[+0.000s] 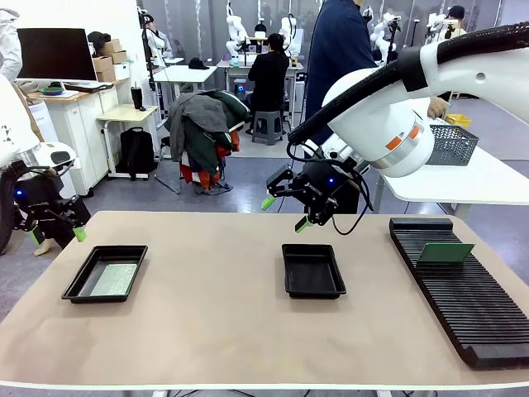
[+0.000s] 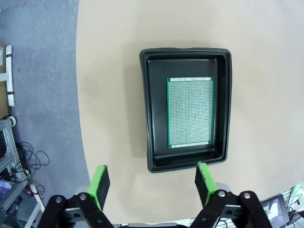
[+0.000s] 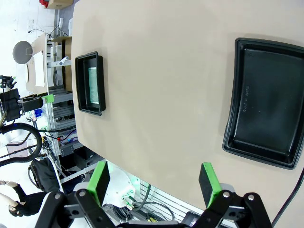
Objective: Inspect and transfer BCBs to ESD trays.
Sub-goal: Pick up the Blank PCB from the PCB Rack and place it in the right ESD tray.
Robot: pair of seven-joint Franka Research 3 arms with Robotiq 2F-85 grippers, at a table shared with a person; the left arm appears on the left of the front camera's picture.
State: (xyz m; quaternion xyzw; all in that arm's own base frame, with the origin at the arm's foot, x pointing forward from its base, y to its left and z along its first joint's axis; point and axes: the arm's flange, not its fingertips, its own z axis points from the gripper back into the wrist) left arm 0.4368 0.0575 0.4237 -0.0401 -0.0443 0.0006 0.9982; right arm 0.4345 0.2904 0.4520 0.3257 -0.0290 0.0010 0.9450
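Observation:
One black ESD tray (image 1: 77,285) lies at the table's left with a green BCB (image 1: 114,279) flat inside it. A second ESD tray (image 1: 312,289) sits empty at the middle. Another BCB (image 1: 445,252) stands in the slotted rack at the right. My left gripper (image 1: 58,236) hovers open off the table's left edge. In its wrist view the tray (image 2: 147,109) and its BCB (image 2: 190,113) lie beyond the open left gripper (image 2: 152,183). My right gripper (image 1: 285,213) hangs open above the far side of the middle tray (image 3: 268,102). In its own view the right gripper (image 3: 154,183) holds nothing, and the left tray (image 3: 90,83) lies farther off.
A long black ribbed rack (image 1: 463,289) runs along the table's right side. A person in dark clothes (image 1: 339,50) stands at the far side behind my right arm. A grey mesh basket (image 1: 450,145) rests on a white side table at the back right.

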